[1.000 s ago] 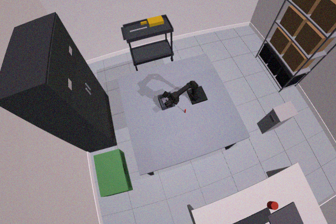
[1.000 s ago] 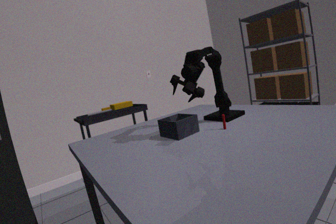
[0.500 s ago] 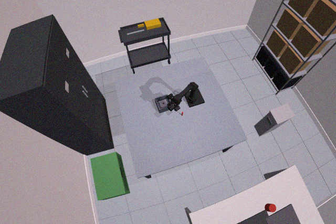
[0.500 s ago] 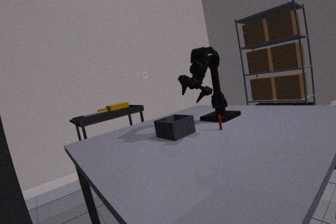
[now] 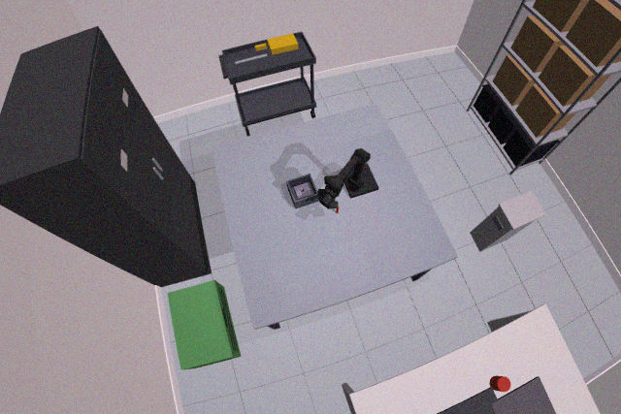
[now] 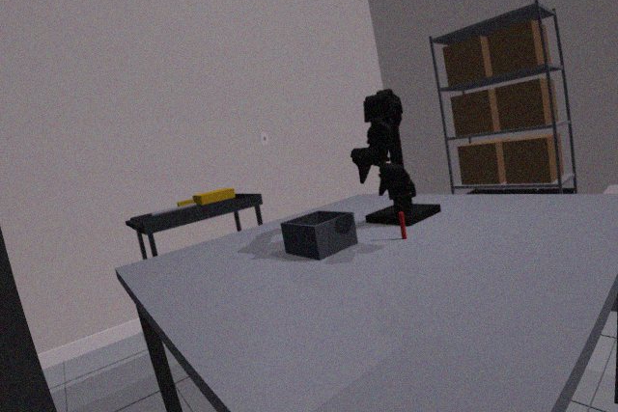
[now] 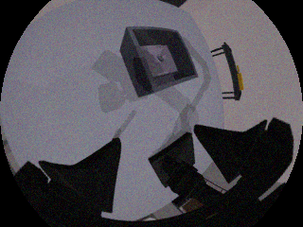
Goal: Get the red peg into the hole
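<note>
The red peg stands upright on the table, in front of the arm's base. It does not show in the wrist view, where a thin shadow runs up to the left finger. The open dark grey box stands to the peg's left in the top and exterior views. The plate at its bottom shows its hole with no peg in it. My gripper is open and empty. It hangs above the table between box and peg, higher than the peg's top.
The arm's black base stands on the table behind the peg. A cart with a yellow case stands beyond the table. A tall black cabinet is at the left.
</note>
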Controlling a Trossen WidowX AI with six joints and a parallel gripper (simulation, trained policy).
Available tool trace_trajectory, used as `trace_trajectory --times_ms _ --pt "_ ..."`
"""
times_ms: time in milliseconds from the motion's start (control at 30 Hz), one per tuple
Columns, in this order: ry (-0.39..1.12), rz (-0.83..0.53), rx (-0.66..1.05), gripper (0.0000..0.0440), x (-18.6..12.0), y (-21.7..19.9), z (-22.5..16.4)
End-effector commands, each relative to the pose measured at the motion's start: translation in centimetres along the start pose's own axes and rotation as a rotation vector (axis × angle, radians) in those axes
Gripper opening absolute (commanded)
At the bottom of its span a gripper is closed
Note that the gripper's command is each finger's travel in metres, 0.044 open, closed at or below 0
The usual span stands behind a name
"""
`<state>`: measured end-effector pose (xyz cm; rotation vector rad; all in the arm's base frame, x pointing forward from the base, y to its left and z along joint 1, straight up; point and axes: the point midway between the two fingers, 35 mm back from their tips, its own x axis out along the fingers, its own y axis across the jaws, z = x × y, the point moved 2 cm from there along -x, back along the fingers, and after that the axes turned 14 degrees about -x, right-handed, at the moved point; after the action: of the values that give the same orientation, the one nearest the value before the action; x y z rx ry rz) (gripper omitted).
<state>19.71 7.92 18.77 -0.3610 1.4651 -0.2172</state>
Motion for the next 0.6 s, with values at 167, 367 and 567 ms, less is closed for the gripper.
trace_trajectory --times_ms 167,367,567 --pt "0.067 0.083 0.282 0.044 2.4 2.5 -2.5" --pt "0.096 0.138 0.449 0.044 4.7 4.4 -3.1" --pt "0.1 0.2 0.567 0.0439 7.2 6.3 -3.2"
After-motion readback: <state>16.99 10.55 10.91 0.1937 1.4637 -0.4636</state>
